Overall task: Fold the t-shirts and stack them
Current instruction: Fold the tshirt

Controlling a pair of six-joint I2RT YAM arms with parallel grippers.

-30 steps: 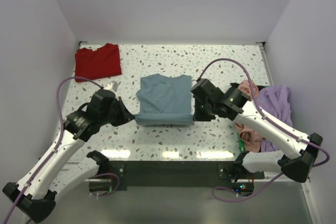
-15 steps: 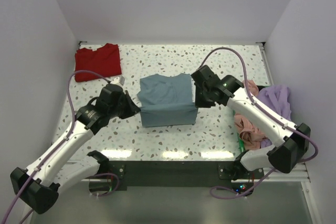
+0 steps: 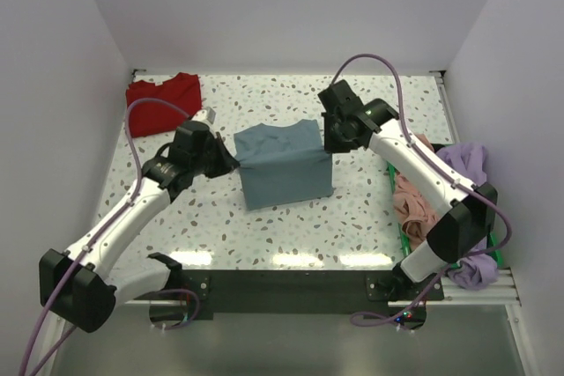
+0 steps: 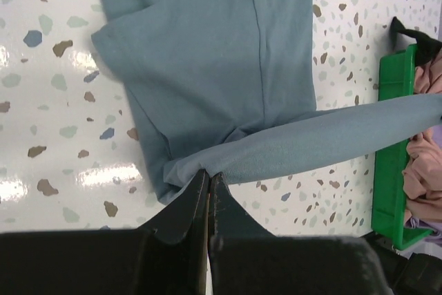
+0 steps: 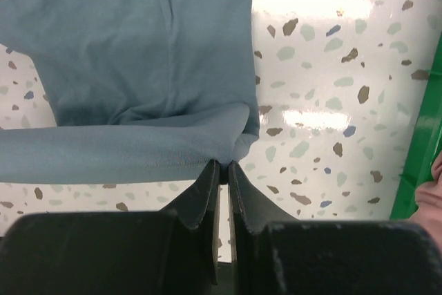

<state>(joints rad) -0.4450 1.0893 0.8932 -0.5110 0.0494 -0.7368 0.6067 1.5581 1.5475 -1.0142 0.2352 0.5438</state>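
Pinching so little cloth is your main risk: your left gripper [image 4: 208, 174] is clamped shut on just a hem corner of the slate-blue t-shirt [image 3: 286, 169]. The shirt lies mid-table with that edge lifted and stretched taut across to the right gripper [image 5: 221, 167], likewise closed on the opposite corner. Spread the arms wider, or move them unevenly, and a corner could slip free or the fold land skewed. Around you, the red t-shirt [image 3: 163, 103] sits well apart at the far left corner. At the right, the salmon-pink t-shirt [image 3: 414, 209] and lavender t-shirt [image 3: 463, 169] heap over a green bin [image 4: 389, 170] beneath your right forearm, where a careless sweep could snag them.
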